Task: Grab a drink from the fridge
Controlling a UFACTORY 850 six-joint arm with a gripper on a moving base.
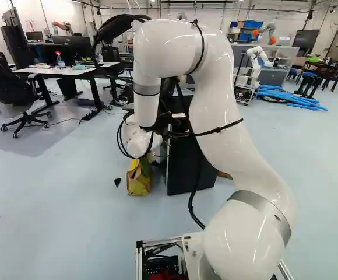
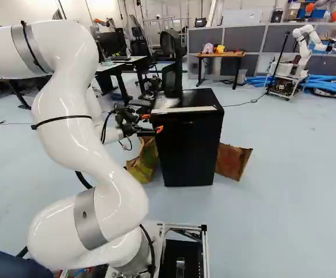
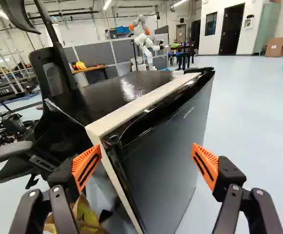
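A robot's black gripper (image 3: 147,155) is poised at an upper corner of a small black fridge (image 2: 198,99), its orange-padded fingers spread wide with nothing held between them. One finger is near the fridge's side edge, the other out in front of its door (image 3: 173,161), which looks closed. No drink is in sight; it is presumably inside the fridge. Whether either finger touches the fridge cannot be told.

The likeliest trouble is a missed hold. The door's face is broad and flat, and a pad set against it rather than behind its edge would probably skid away. Closing with one finger on the fridge's side and the other on the door could pinch the door shut instead of freeing it. A grip that catches the pale strip (image 3: 141,102) along the fridge's top might drag or tip the whole cabinet, which looks light enough to shift. Should it be shoved backward, it could run into the office chair (image 3: 53,80) behind it. A paper bag (image 2: 145,160) beside the fridge, below the gripper, could snag a finger that dips too low.
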